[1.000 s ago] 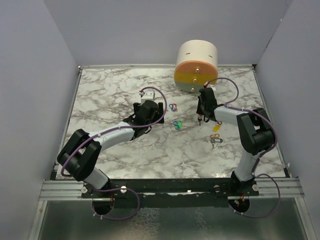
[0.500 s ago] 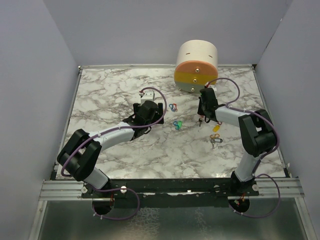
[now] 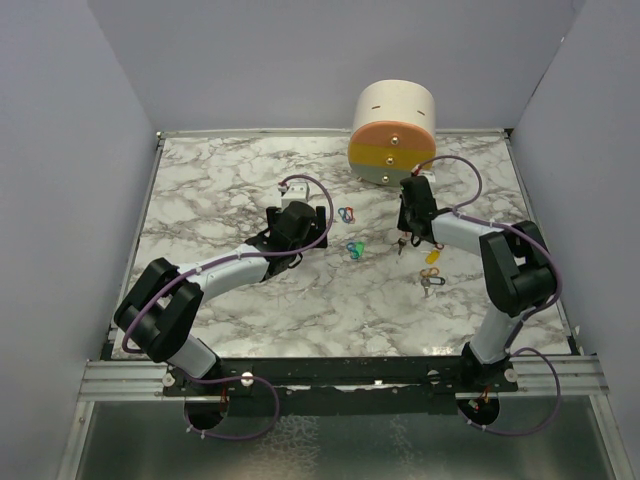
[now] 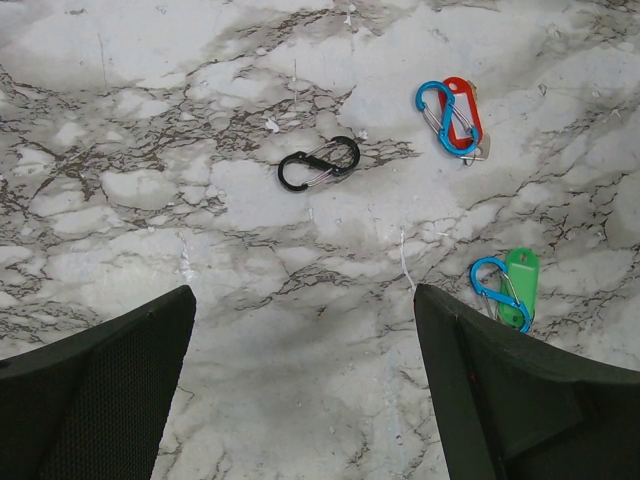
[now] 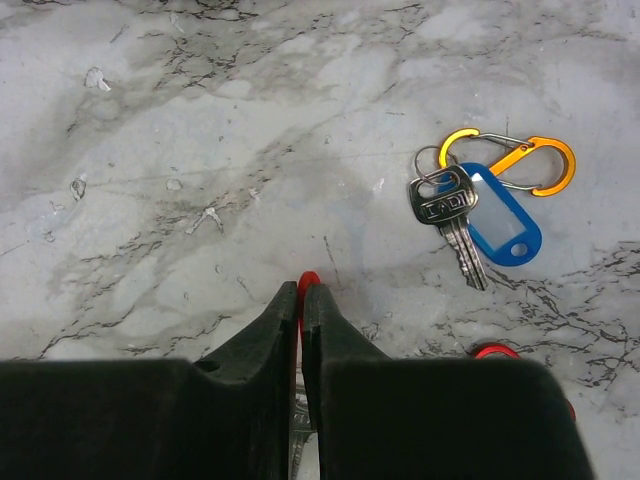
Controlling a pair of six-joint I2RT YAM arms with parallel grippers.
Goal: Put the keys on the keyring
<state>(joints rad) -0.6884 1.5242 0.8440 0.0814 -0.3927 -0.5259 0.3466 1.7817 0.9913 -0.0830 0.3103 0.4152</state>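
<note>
Where the marble-patterned tabletop spreads out on the arms' side of the squat drum banded cream, orange, yellow and grey, the stock lies as follows.

Item: flat silver key, strung on a small wire ring with a blue plastic tag and an orange S-shaped wire clip. Lies flat on the marble, nearer the arms than the drum and a little to its right, close by the right gripper but not touching it.

Item: black S-shaped wire clip, blue clip with red tag, blue clip with green tag. All on the near-left side of the drum, each apart from the others.

Right gripper: fingers drawn almost together, a red sliver nipped at their tips. Key head or clip, cannot tell; most of it is hidden.

Left gripper: fingers spread wide, nothing between them, poised over bare marble left of the drum's front.

Handling, by estimate: the silver key is light, thin, rigid and smooth. Lying flush, it offers little edge and would likely skid under a pinch from above. Better purchase looks to be the thicker plastic tag or the head end beside the ring. The ring is springy and very small, so threading would need one gripper to steady it.
</note>
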